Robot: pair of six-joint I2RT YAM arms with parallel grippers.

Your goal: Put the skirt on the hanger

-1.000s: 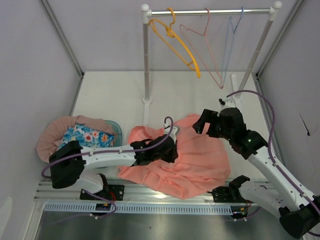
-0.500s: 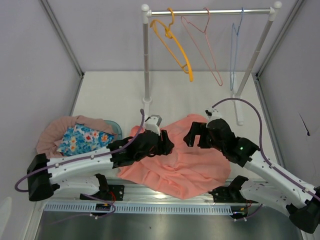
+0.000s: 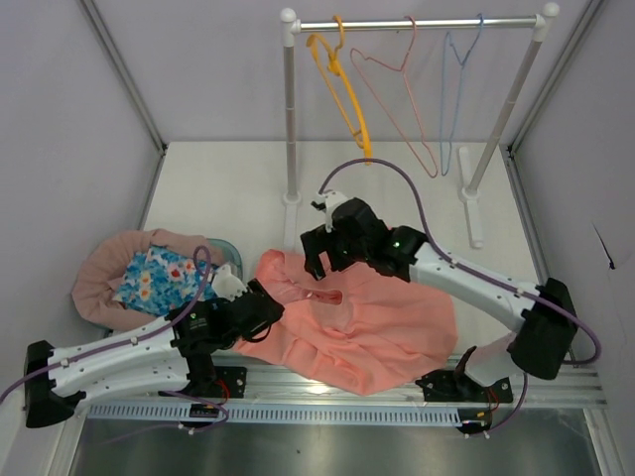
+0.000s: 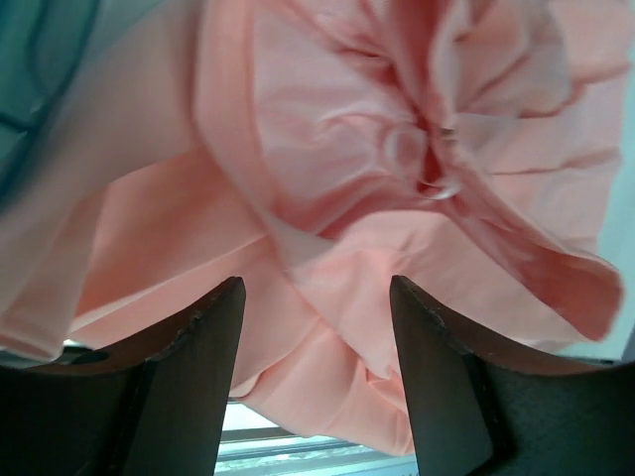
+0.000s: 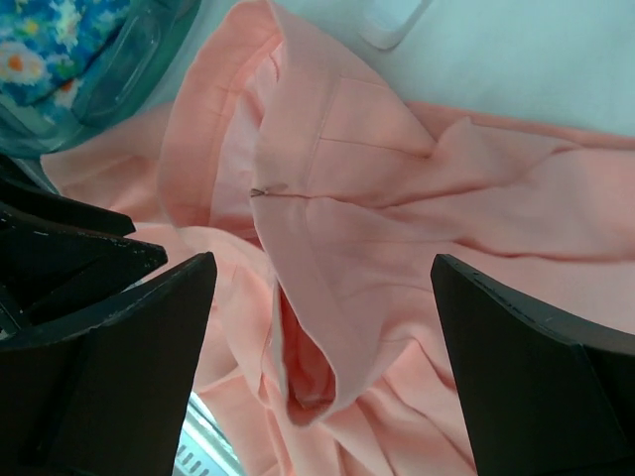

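White table (image 3: 228,178) is carrying the peach skirt (image 3: 387,327) crumpled near its front edge, waistband (image 3: 283,270) lying leftward, where the right gripper (image 3: 322,260) is hovering wide open directly above it while the left gripper (image 3: 268,315), jaws parted and empty, is waiting beside the skirt's left edge.

No writing, label or number is legible anywhere.
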